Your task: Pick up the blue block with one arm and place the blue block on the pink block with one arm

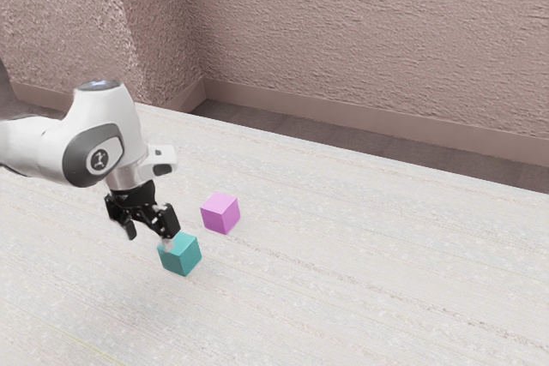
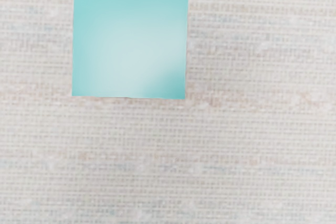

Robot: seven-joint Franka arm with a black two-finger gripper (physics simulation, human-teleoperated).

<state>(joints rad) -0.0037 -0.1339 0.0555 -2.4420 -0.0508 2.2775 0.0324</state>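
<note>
Rough, pinkish-brown plaster walls (image 1: 386,32) meet in a corner behind the table, with a plain baseboard (image 1: 369,119) along their foot and a strip of dark floor (image 1: 249,114) below it. The table (image 1: 360,246) is wide and pale, and its top has a fine woven grain with faint speckles, which shows close up in the wrist view (image 2: 236,156).

The white arm (image 1: 86,139) comes in from the exterior view's left and bends down toward the tabletop. Its black claw (image 1: 150,233) hangs low with its fingers spread apart and nothing held between them. One fingertip (image 1: 169,239) is right at the top of the blue block (image 1: 180,255); whether it touches cannot be told. The blue block sits flat on the table, and its square top face is plain to see from the wrist (image 2: 130,40). The pink block (image 1: 220,213) rests on the table near it, a little farther back and toward the exterior view's right, with a gap between the two.
</note>
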